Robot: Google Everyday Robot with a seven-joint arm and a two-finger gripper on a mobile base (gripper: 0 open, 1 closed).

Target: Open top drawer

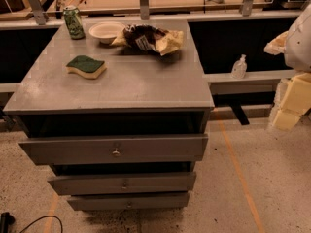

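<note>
gripper [291, 100] at right edge, partly cut off by frame, top drawer [155, 149] interior hidden in shadow under tabletop [141, 81]

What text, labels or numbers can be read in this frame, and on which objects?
No text reads clearly.
green can: print blurred, unreadable.
snack bag: white label, too small to read.
clear bottle: no legible label.
top drawer: unmarked.
gripper, at the right edge, away from the drawer: no markings seen.
</note>
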